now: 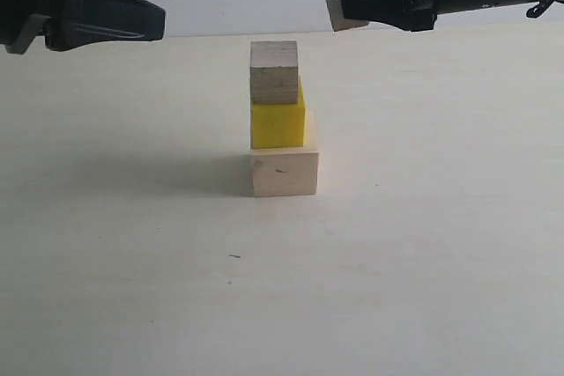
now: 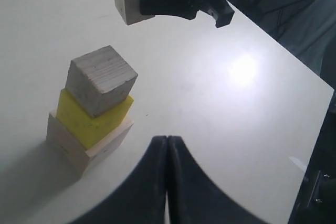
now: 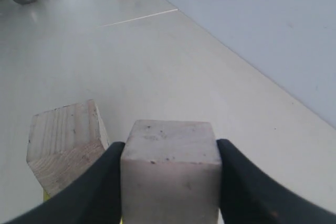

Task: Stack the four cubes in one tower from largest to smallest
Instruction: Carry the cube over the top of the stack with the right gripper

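On the table (image 1: 423, 244) three of the four levels are built. The large cube (image 1: 284, 173) rests on the table as the base. The yellow cube (image 1: 278, 125) sits on it, set toward the left edge in the exterior view rather than centred. The small cube (image 1: 274, 72) rests on the yellow one, and in the left wrist view it looks twisted a little relative to the cubes below. Its top face is bare. The smallest cube (image 3: 170, 177) is in the air, pinched between the jaws of the right gripper (image 1: 351, 4). In the exterior view it is up and to the right of the tower, above its top but not over it. The left gripper (image 2: 167, 153) is pressed together and empty, off to the left and apart from the stack. My judgement is that one step is left: bring the smallest cube over the small cube, lower it until it sits flat, and release. The off-centre, slightly turned levels leave little margin, so a knock while placing could shift them.
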Controlling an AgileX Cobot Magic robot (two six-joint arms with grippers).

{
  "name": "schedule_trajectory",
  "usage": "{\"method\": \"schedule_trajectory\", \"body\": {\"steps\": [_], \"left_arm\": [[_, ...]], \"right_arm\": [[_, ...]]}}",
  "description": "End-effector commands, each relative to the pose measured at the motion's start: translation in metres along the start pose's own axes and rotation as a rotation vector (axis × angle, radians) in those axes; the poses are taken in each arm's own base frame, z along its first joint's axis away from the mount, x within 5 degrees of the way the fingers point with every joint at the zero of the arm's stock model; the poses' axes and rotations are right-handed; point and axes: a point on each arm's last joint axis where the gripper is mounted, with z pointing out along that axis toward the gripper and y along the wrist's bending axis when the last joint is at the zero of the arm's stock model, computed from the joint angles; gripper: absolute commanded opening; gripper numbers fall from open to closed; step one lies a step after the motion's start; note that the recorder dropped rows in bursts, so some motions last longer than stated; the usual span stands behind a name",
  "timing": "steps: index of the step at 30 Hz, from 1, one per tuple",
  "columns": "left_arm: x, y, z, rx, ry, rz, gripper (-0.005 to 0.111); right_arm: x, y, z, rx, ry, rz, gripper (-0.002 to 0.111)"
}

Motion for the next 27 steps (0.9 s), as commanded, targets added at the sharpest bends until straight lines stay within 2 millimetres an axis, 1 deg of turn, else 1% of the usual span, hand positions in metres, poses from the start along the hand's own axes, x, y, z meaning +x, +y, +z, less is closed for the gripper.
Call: {"method": "schedule_trajectory", "body": {"steps": [1,4,6,7,8,9,10,14,17,19,22,27], "left_arm": [[0.000,0.000,-0.002,-0.009,-0.004,0.002,0.000],[0.001,0.001,-0.002,-0.023,0.004,0.018,0.000],[0.001,0.003,-0.002,-0.040,0.003,0.028,0.000],[0.000,0.003,-0.002,-0.045,-0.001,0.029,0.000],[0.000,0.004,-0.002,-0.053,-0.006,0.029,0.000],[0.000,0.004,-0.002,-0.055,-0.007,0.029,0.000],[0.000,0.004,-0.002,-0.056,-0.008,0.029,0.000],[-0.001,0.005,-0.002,-0.062,-0.019,0.023,0.000],[-0.002,0.005,-0.002,-0.070,-0.025,0.023,0.000],[-0.002,0.006,-0.002,-0.074,-0.027,0.023,0.000],[-0.002,0.005,-0.002,-0.070,-0.032,0.016,0.000],[-0.002,0.005,-0.002,-0.063,-0.028,0.014,0.000]], "right_arm": [[-0.005,0.001,0.001,-0.008,-0.031,-0.032,0.000],[-0.009,0.004,0.002,-0.013,-0.033,-0.044,0.000],[-0.016,0.012,0.011,-0.039,-0.033,-0.065,0.000],[-0.024,0.020,0.016,-0.059,-0.031,-0.086,0.000],[-0.037,0.033,0.022,-0.083,-0.037,-0.120,0.000],[-0.048,0.040,0.021,-0.089,-0.046,-0.134,0.000],[-0.052,0.043,0.020,-0.089,-0.048,-0.121,0.000],[-0.053,0.043,0.020,-0.086,-0.058,-0.153,0.000],[-0.055,0.042,0.020,-0.078,-0.082,-0.147,0.000],[-0.056,0.045,0.025,-0.092,-0.081,-0.155,0.000],[-0.057,0.056,0.038,-0.135,-0.072,-0.220,0.000],[-0.053,0.055,0.040,-0.144,-0.051,-0.241,0.000]]}}
